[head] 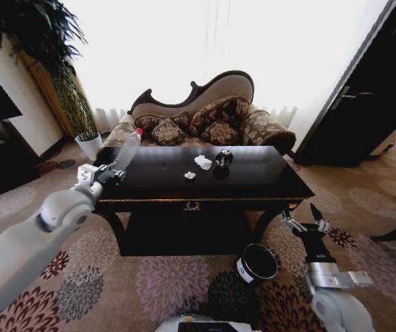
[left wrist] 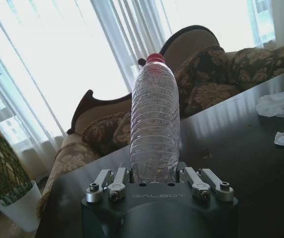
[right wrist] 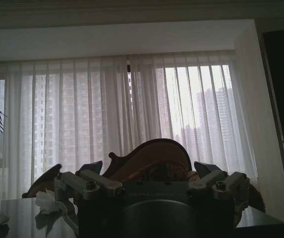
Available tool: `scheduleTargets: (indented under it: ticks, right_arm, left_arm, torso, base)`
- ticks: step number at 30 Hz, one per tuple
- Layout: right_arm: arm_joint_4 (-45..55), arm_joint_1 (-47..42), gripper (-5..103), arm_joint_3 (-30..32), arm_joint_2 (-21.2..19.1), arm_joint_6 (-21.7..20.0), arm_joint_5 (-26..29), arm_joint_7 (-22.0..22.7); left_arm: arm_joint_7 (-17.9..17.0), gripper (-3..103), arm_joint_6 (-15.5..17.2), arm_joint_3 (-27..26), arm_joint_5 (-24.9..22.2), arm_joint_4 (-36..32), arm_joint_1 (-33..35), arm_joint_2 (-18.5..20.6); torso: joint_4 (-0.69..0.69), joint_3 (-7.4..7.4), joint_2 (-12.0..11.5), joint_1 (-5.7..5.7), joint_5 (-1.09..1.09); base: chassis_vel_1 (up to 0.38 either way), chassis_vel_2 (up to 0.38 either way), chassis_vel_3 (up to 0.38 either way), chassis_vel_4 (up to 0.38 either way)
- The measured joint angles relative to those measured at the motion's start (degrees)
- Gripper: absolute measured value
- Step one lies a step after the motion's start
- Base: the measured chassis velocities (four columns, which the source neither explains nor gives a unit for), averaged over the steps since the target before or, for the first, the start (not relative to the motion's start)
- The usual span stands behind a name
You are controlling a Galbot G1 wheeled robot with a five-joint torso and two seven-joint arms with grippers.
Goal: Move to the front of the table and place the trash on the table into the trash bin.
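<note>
Head view: the left gripper (head: 108,174) grasps the clear bottle (head: 126,150), lifted over the table (head: 253,185) at its 9 o'clock end. Two white paper wads (head: 202,162) and the black wad (head: 223,158) lie on top; the trash bin (head: 258,262) stands on the floor at 5 o'clock from them.

Left wrist view: the fingers clamp the bottle's base.

Right wrist view: the right gripper (right wrist: 150,171) hangs spread apart, empty.

Judging by this, nothing is binned yet.
</note>
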Motion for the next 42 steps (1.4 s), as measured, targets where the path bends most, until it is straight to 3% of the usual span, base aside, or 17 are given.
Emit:
scheduleTargets:
  ticks: [4,6,7,12,14,17,18,21,23,25,27,32,34,35,39,40,42]
  right_arm:
    - [0.24,-0.3,100,-0.05,0.43,0.31,-0.15,-0.02]
    - [0.42,-0.64,100,0.01,0.71,0.84,-0.55,-0.03]
    - [0.43,-0.74,100,0.06,0.73,1.03,-0.72,-0.06]
    - [0.44,-1.07,100,0.34,0.71,2.44,-2.61,-0.19]
    - [0.44,-1.05,100,0.35,0.69,2.59,-2.91,-0.19]
    - [0.45,-0.81,100,0.36,0.58,3.41,-4.67,-0.18]
    - [0.45,-0.81,100,0.36,0.58,3.41,-4.67,-0.18]
    - [0.46,-0.89,100,0.34,0.63,4.06,-5.63,-0.19]
    - [0.46,-1.09,100,0.17,0.8,4.74,-6.86,-0.23]
    - [0.46,-1.13,100,0.13,0.82,4.88,-7.16,-0.24]
    - [0.43,-1.19,100,0.05,0.86,6.04,-9.79,-0.27]
    - [0.21,-0.88,100,0.73,0.64,9.59,-18.72,-0.31]
    - [-0.72,0.2,100,2.18,0.33,13.76,-27.7,0.96]
    - [-0.72,0.2,100,2.18,0.33,13.76,-27.7,0.96]
    - [-2.42,2.79,100,5.43,-0.33,21.13,-47.01,6.19]
    - [-2.42,2.79,100,5.43,-0.33,21.13,-47.01,6.19]
    - [-2.7,3.64,100,6.42,-0.54,23.74,-55.15,8.43]
  left_arm:
    - [4.31,38,-2.87,0.52,3.57,-0.1,-0.18,1.89]
    - [10.88,38,-10.5,1.73,12.62,1.13,-0.6,4.14]
    - [12.18,38,-12.37,2.01,15.14,1.47,-0.69,4.57]
    - [18.26,38,-18.76,3.33,22.82,2.71,-0.58,7.04]
    - [19.08,38,-19.51,3.62,23.5,2.9,-0.55,7.42]
    - [24.98,38,-24.2,5.25,28.71,3.86,-0.47,10.09]
    - [24.98,38,-24.2,5.25,28.71,3.86,-0.47,10.09]
    - [31.24,38,-28.6,6.67,29.94,4.76,-1.04,11.61]
    - [38.06,38,-34.89,10.57,27.67,6.64,-3.94,12.08]
    - [38.66,38,-35.43,11.25,27.29,6.85,-4.48,12.08]
    - [42.16,38,-38.27,16.73,24.22,8.21,-9.66,11.61]
    - [44.77,38,-37.78,22.32,20.01,8.36,-16.39,10.15]
    - [45.05,38,-35.35,25.81,16.82,8.12,-20.17,8.96]
    - [45.05,38,-35.35,25.81,16.82,8.12,-20.17,8.96]
    - [43.82,38,-29.63,31.83,9.15,7.58,-25.39,6.62]
    - [43.82,38,-29.63,31.83,9.15,7.58,-25.39,6.62]
    - [42.87,38,-27.78,35.41,7.47,7.98,-28.4,4.68]
  torso:
    - [-0.01,0.01,0.0,0.0,0.0]
    - [-0.01,0.01,-0.01,0.0,0.01]
    - [-0.01,0.0,-0.01,0.0,0.01]
    - [-0.01,0.0,-0.01,0.0,-0.01]
    - [-0.01,0.01,-0.01,0.0,0.0]
    - [0.0,0.01,-0.01,0.01,0.0]
    - [0.0,0.01,-0.01,0.01,0.0]
    - [0.01,0.0,-0.01,0.01,0.0]
    - [0.0,0.01,-0.01,0.01,0.0]
    - [0.0,0.01,-0.01,0.01,0.01]
    - [0.0,0.01,-0.01,0.01,0.01]
    - [0.0,0.01,-0.01,0.02,0.01]
    - [0.0,0.01,-0.01,0.01,0.0]
    - [0.0,0.01,-0.01,0.01,0.0]
    - [0.01,0.01,-0.01,0.01,0.0]
    - [0.01,0.01,-0.01,0.01,0.0]
    - [0.0,0.01,-0.01,0.01,0.02]
  base:
    - [0.0,0.0,0.0,0.0]
    - [0.0,0.0,0.0,0.0]
    - [0.0,0.0,0.0,0.0]
    - [0.0,0.0,0.0,0.0]
    - [0.0,0.0,0.0,0.0]
    - [0.0,0.0,0.0,0.0]
    - [0.0,0.0,0.0,0.0]
    - [0.0,0.0,0.0,0.0]
    - [0.0,0.0,0.0,0.0]
    - [0.0,0.0,0.0,0.0]
    - [0.0,0.0,0.0,0.0]
    - [0.0,0.0,0.0,0.0]
    - [0.0,0.0,0.0,0.0]
    - [0.0,0.0,0.0,0.0]
    - [0.0,0.0,0.0,0.0]
    - [0.0,0.0,0.0,0.0]
    - [0.0,0.0,0.0,0.0]
